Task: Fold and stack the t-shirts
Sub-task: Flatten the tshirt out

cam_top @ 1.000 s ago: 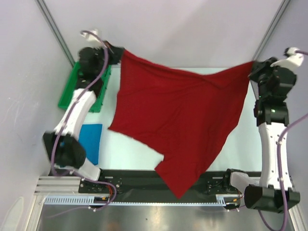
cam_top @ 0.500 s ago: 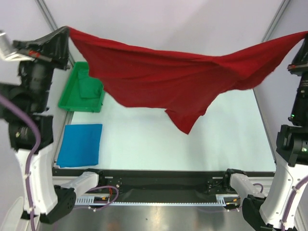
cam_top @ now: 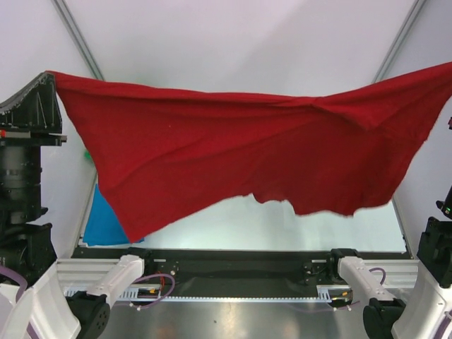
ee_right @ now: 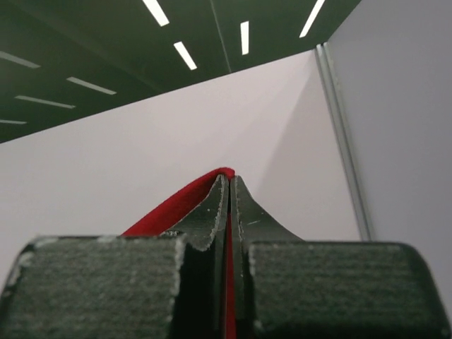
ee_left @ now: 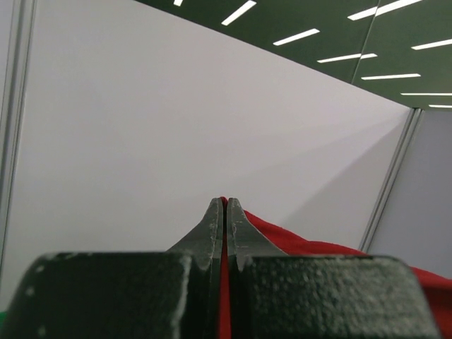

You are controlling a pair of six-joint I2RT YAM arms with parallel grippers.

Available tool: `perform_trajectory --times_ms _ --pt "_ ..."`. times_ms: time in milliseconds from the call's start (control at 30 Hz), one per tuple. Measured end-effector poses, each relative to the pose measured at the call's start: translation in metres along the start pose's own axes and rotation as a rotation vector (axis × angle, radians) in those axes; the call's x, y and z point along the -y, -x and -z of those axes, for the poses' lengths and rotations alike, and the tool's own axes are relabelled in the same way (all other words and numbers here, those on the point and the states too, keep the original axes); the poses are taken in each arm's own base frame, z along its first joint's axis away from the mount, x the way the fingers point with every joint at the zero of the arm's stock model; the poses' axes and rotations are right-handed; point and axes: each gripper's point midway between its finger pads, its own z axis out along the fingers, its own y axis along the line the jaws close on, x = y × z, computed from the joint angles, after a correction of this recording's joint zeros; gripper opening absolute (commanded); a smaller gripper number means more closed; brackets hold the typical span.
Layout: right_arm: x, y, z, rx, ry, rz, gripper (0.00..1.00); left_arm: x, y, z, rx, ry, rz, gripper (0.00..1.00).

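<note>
The red t-shirt (cam_top: 247, 155) hangs spread wide in the air above the bench (cam_top: 282, 229), stretched from far left to far right. The left hand (ee_left: 224, 205) is pinched tight on its left top corner, and the right hand (ee_right: 229, 180) is clamped on the right corner. Part of the blue t-shirt (cam_top: 106, 222) shows on the bench at the near left, below the red cloth's lower edge.

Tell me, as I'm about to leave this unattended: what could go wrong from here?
The left gripper and right gripper each pinch only a thin edge of the deep red cloth t-shirt, stretched between them; it could slip free. Its low left corner could drape over the bright blue cloth shirt.
</note>
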Motion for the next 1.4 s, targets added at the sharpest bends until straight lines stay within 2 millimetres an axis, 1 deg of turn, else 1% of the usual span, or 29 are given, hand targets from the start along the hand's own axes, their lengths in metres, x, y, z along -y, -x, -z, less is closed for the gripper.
perform_trajectory --times_ms 33,167,367,433,500,533,567,633,667,700,733,767,800,833,867,900,933,967,1033,1067,1100,1200,1233,1300,1367,1400 --pt "-0.001 0.002 0.001 0.005 0.007 -0.013 0.0 0.0 -0.002 0.003 -0.004 0.0 0.003 0.0" --pt "-0.003 -0.002 0.012 -0.012 0.03 -0.05 0.0 -0.002 -0.009 0.013 -0.022 0.006 0.009 0.0" --pt "-0.005 0.013 0.025 0.026 0.055 -0.087 0.0 0.001 0.001 0.025 0.012 -0.007 0.01 0.0" --pt "-0.005 0.014 0.024 0.049 0.061 -0.093 0.0 -0.001 -0.002 0.025 0.023 -0.008 0.012 0.0" --pt "-0.004 0.004 0.017 0.048 0.054 -0.086 0.0 -0.005 -0.016 0.018 0.018 -0.005 0.018 0.0" --pt "-0.003 -0.003 0.013 0.045 0.049 -0.079 0.0 -0.008 -0.025 0.013 0.01 -0.001 0.019 0.0" --pt "-0.002 -0.015 0.007 0.033 0.04 -0.069 0.0 -0.013 -0.04 0.007 -0.006 0.006 0.02 0.0" --pt "0.0 -0.053 -0.008 -0.009 0.02 -0.033 0.0 -0.026 -0.082 -0.01 -0.062 0.028 0.025 0.0" --pt "0.002 -0.078 -0.017 -0.038 0.009 -0.015 0.0 -0.034 -0.106 -0.02 -0.092 0.042 0.026 0.0" --pt "0.005 -0.106 -0.024 -0.074 -0.002 0.006 0.0 -0.043 -0.134 -0.031 -0.135 0.061 0.029 0.0" --pt "0.01 -0.142 -0.032 -0.126 -0.015 0.032 0.0 -0.052 -0.163 -0.042 -0.178 0.077 0.029 0.0" --pt "0.018 -0.179 -0.039 -0.174 -0.03 0.056 0.0 -0.064 -0.199 -0.053 -0.235 0.1 0.029 0.0" --pt "0.029 -0.219 -0.044 -0.232 -0.046 0.078 0.0 -0.073 -0.228 -0.062 -0.28 0.115 0.031 0.0" --pt "0.044 -0.262 -0.048 -0.294 -0.07 0.092 0.0 -0.082 -0.26 -0.072 -0.324 0.13 0.035 0.0" --pt "0.06 -0.299 -0.05 -0.342 -0.095 0.101 0.0 -0.093 -0.298 -0.081 -0.381 0.144 0.039 0.0" --pt "0.072 -0.334 -0.05 -0.39 -0.115 0.107 0.0 -0.104 -0.337 -0.088 -0.437 0.159 0.039 0.0" --pt "0.089 -0.383 -0.045 -0.469 -0.14 0.117 0.0 -0.116 -0.377 -0.093 -0.494 0.174 0.04 0.0" --pt "0.104 -0.428 -0.038 -0.541 -0.159 0.118 0.0 -0.128 -0.416 -0.094 -0.555 0.193 0.038 0.0" --pt "0.128 -0.503 -0.02 -0.666 -0.183 0.112 0.0 -0.151 -0.487 -0.094 -0.662 0.226 0.037 0.0" --pt "0.137 -0.539 -0.007 -0.731 -0.19 0.103 0.0 -0.159 -0.514 -0.097 -0.696 0.231 0.039 0.0" --pt "0.145 -0.569 0.003 -0.783 -0.198 0.097 0.0 -0.17 -0.547 -0.099 -0.735 0.236 0.042 0.0" --pt "0.159 -0.637 0.021 -0.881 -0.198 0.073 0.0 -0.195 -0.624 -0.109 -0.803 0.231 0.066 0.0" --pt "0.162 -0.655 0.026 -0.903 -0.195 0.064 0.0 -0.201 -0.641 -0.11 -0.812 0.23 0.072 0.0" --pt "0.166 -0.682 0.034 -0.937 -0.189 0.047 0.0 -0.215 -0.677 -0.111 -0.834 0.234 0.09 0.0" --pt "0.168 -0.701 0.036 -0.954 -0.18 0.038 0.0 -0.224 -0.703 -0.108 -0.857 0.235 0.111 0.0" --pt "0.169 -0.707 0.036 -0.957 -0.178 0.035 0.0 -0.228 -0.713 -0.109 -0.856 0.233 0.123 0.0"
